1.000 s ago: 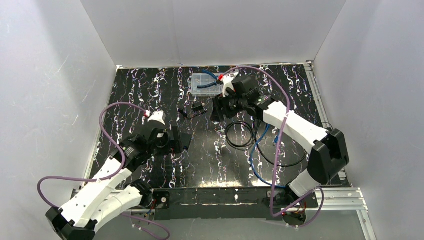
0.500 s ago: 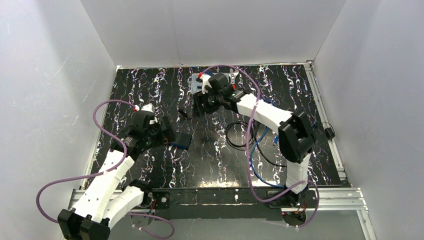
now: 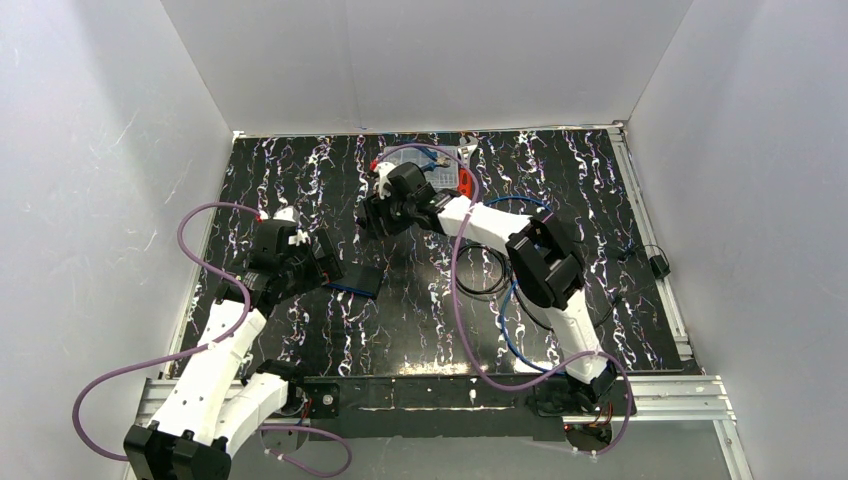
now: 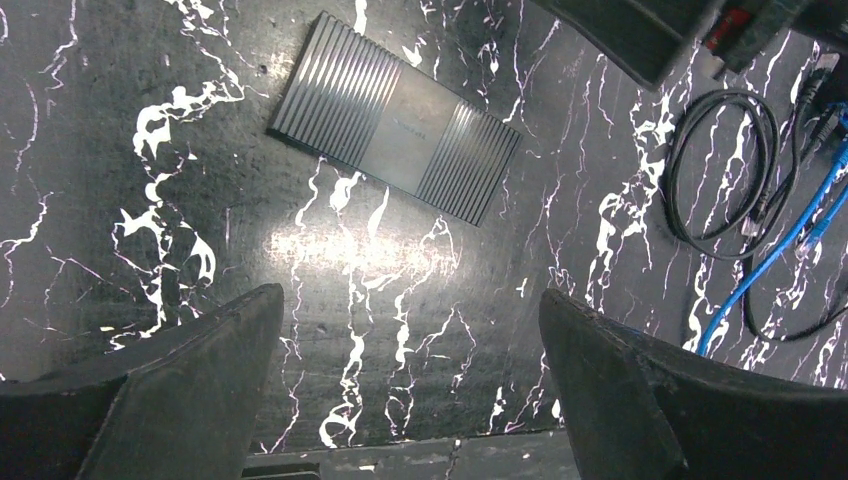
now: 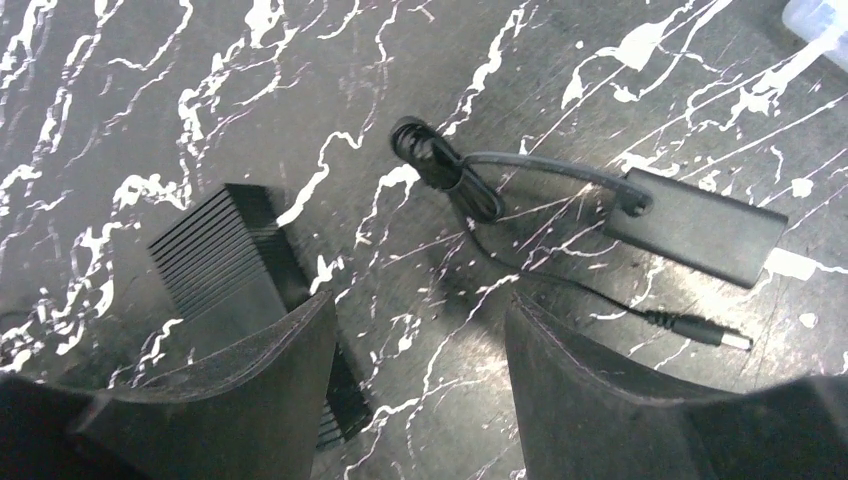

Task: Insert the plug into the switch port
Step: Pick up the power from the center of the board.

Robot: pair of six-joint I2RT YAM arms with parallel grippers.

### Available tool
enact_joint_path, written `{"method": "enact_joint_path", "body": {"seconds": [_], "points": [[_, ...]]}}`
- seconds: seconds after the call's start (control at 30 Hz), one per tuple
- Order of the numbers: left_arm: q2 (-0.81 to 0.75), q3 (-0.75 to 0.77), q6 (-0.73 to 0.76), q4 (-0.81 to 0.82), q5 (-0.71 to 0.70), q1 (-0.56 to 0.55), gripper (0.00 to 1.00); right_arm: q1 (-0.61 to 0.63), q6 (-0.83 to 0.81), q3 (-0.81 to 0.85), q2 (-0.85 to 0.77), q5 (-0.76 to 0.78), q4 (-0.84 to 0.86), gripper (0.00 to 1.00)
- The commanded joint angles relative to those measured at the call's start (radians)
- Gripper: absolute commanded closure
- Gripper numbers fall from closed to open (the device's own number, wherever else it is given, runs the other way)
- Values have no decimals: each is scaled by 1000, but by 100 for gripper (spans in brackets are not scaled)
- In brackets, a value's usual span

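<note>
As I look down from overhead, table [image 3: 300, 180]: black with white marbling, both arms reaching out over it.
Switch [image 3: 365, 281]: flat black box with a ribbed top, lying flat a little left of the table's middle. In the left wrist view [image 4: 395, 150] it sits ahead of my fingers, apart from them.
Switch port: I cannot make out the socket in any view.
Plug [image 5: 715, 335]: small barrel tip on a thin black lead, lying loose on the table toward the far edge, apart from the switch.
Adapter [image 5: 695, 235]: black block just beside the plug, its lead bundled in a small coil [image 5: 440, 165].
Left gripper [image 4: 410, 380]: fingers [image 4: 190, 390] spread wide, nothing between them, just left of the switch.
Right gripper [image 5: 420, 390]: fingers [image 5: 600, 390] well apart, gripping nothing, poised above the coil and adapter. One finger hides part of the switch.
Clear parts box [image 3: 440, 165]: at the far edge, near its middle.
Black cable loop [image 3: 480, 270] and blue cable [image 3: 510, 320]: lying right of the table's middle.
</note>
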Motion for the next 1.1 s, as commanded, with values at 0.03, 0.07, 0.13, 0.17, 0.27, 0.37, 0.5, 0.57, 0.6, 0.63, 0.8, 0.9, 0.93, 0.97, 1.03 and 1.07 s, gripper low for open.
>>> {"method": "enact_joint_path", "body": {"seconds": [0.03, 0.07, 0.13, 0.17, 0.27, 0.37, 0.5, 0.57, 0.6, 0.63, 0.8, 0.9, 0.93, 0.97, 1.03, 1.07], "points": [[-11, -19, 15, 4, 42, 10, 0, 15, -68, 113, 69, 66, 102, 31], [-10, -20, 16, 7, 47, 10, 0, 18, -75, 131, 85, 75, 102, 31], [-7, -20, 16, 11, 52, 12, 1, 21, -92, 170, 117, 91, 98, 31], [-5, -20, 17, 12, 53, 12, 1, 24, -100, 189, 134, 102, 93, 31], [-2, -20, 20, 12, 59, 16, 0, 29, -122, 234, 177, 126, 87, 31], [-1, -20, 23, 13, 60, 16, 0, 31, -117, 267, 209, 113, 79, 31], [7, -20, 24, 19, 72, 19, 1, 37, -111, 288, 236, 117, 78, 31], [12, -19, 25, 22, 81, 21, 1, 40, -111, 302, 249, 122, 69, 31], [15, -18, 25, 23, 83, 22, 1, 42, -110, 309, 255, 125, 65, 32], [17, -18, 25, 25, 87, 24, 0, 42, -110, 314, 259, 127, 64, 32], [21, -19, 26, 29, 100, 30, 0, 44, -103, 330, 270, 125, 62, 40], [22, -20, 27, 29, 105, 32, 1, 44, -99, 344, 277, 126, 54, 53], [21, -20, 28, 28, 105, 33, 1, 44, -99, 346, 279, 127, 52, 57], [20, -20, 28, 28, 105, 33, 1, 44, -98, 347, 280, 127, 51, 62], [19, -22, 29, 27, 104, 33, 1, 44, -98, 347, 278, 125, 52, 74], [18, -22, 29, 27, 104, 33, 1, 44, -98, 346, 277, 126, 53, 81]]}}
